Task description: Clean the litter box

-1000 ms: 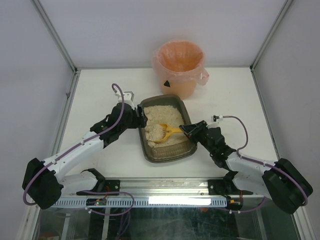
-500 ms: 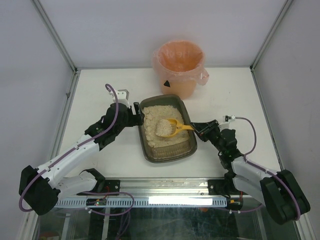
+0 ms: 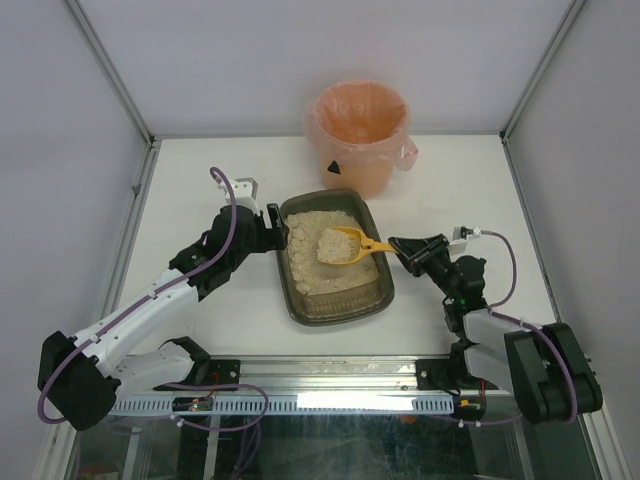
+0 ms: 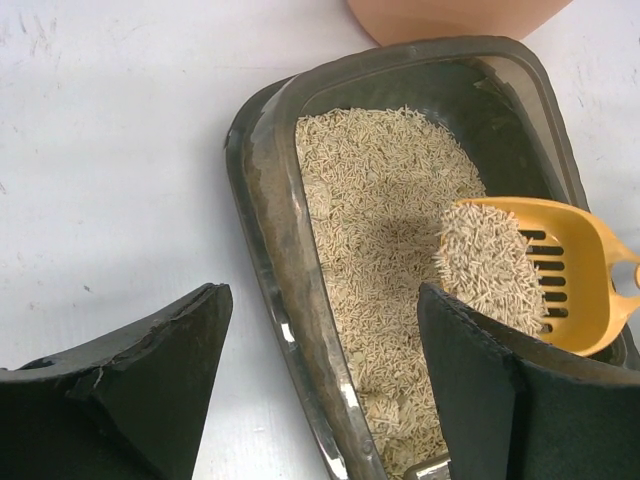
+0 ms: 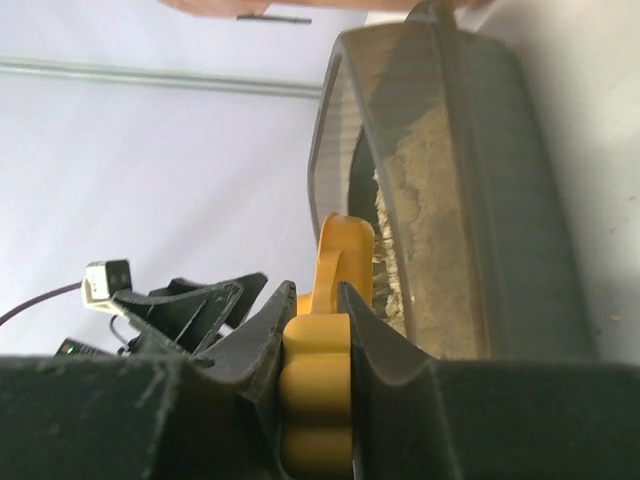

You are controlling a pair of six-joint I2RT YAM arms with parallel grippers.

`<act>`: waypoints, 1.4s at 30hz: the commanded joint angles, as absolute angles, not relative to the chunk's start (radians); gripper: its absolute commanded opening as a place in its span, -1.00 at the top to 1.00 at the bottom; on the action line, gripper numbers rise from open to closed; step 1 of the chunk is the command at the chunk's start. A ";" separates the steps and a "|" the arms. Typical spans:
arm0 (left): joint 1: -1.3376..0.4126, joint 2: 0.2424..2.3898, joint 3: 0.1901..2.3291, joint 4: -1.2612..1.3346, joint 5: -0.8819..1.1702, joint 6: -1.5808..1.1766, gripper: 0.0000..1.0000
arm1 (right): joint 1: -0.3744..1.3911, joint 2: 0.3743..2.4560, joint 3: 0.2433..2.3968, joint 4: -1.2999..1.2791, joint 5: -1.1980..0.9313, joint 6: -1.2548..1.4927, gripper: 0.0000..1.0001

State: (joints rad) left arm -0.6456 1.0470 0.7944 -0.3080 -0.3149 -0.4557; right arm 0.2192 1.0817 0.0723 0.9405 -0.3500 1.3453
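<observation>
The litter box (image 3: pixel 340 312), a dark translucent tray of beige litter, lies mid-table. My left gripper (image 3: pixel 272 232) stands open astride its left wall: one finger is outside over the table, the other is over the litter. In the left wrist view the rim (image 4: pixel 285 250) passes between the fingers of the left gripper (image 4: pixel 322 300) with a gap on each side. My right gripper (image 3: pixel 402 248) is shut on the handle of a yellow slotted scoop (image 3: pixel 345 244). The scoop is raised over the box with a heap of litter in it (image 4: pixel 490 265). In the right wrist view the right gripper (image 5: pixel 312 290) pinches the yellow handle (image 5: pixel 318 390) beside the box wall (image 5: pixel 500 200).
A round bin with a pink liner (image 3: pixel 358 130) stands behind the box, near the back edge of the table; its base shows in the left wrist view (image 4: pixel 450 12). White enclosure walls with metal posts (image 3: pixel 110 70) close in the table's sides and back.
The right gripper has drawn back to the right and lifted the scoop out of the litter with a load in it. The left gripper shifted slightly along the box wall and its jaws widened.
</observation>
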 commanded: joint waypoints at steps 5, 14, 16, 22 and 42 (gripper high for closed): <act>-0.632 1.031 0.832 -0.271 -0.327 -0.442 -0.56 | 0.186 1.204 0.084 1.304 -0.468 1.467 1.00; -0.632 1.033 0.821 -0.268 -0.331 -0.450 -0.56 | 0.149 1.241 0.086 1.361 -0.516 1.487 1.00; -0.630 1.038 0.825 -0.269 -0.328 -0.448 -0.56 | 0.098 1.230 0.056 1.332 -0.492 1.509 1.00; -0.630 1.048 0.822 -0.267 -0.321 -0.451 -0.56 | 0.088 1.223 0.065 1.303 -0.494 1.508 1.00; -0.625 1.092 0.770 -0.222 -0.256 -0.513 -0.29 | 0.193 0.931 0.488 0.232 -0.299 0.894 1.00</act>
